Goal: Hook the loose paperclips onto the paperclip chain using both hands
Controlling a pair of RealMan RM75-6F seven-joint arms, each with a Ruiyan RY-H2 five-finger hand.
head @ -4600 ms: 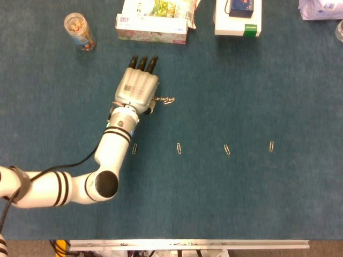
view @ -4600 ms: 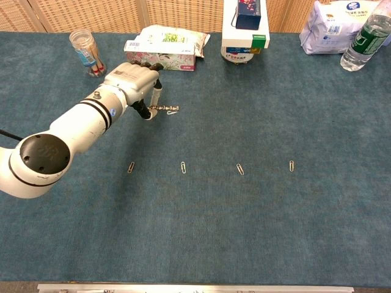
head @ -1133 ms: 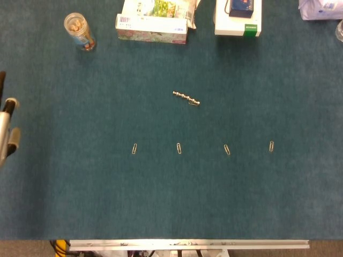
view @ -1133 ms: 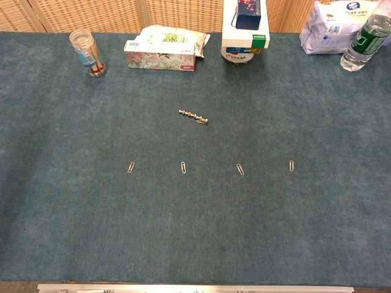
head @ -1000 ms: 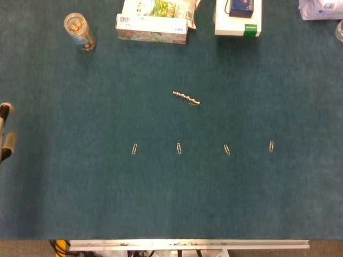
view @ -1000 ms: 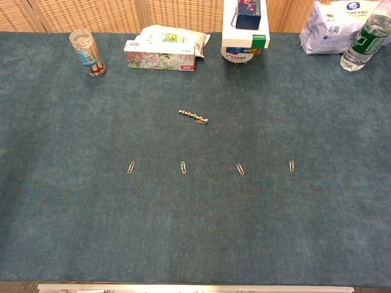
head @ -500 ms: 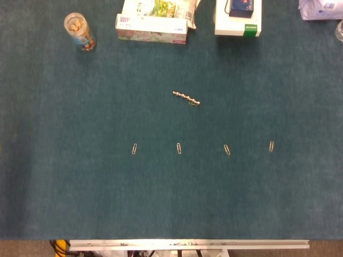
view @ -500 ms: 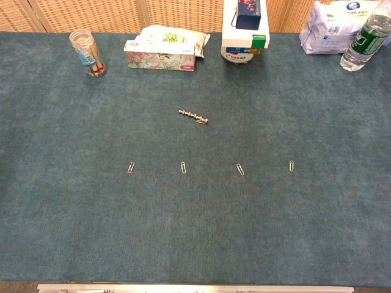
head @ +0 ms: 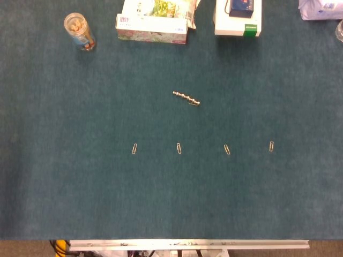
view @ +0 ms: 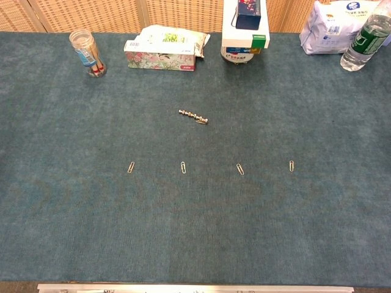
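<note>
Paperclip chain lies slantwise mid-table on the blue-green cloth, nothing touching it. Four loose paperclips sit in a spaced row nearer the front edge. Neither hand appears in either view, so finger state cannot be told. Far edge: clear jar at left, tissue pack, white box, water bottle at right

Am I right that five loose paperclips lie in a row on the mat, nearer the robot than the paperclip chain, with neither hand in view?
Not quite: the row holds four loose paperclips, not five, as the head view shows. The rest stands: they lie nearer the robot than the paperclip chain, and neither hand is in view.
</note>
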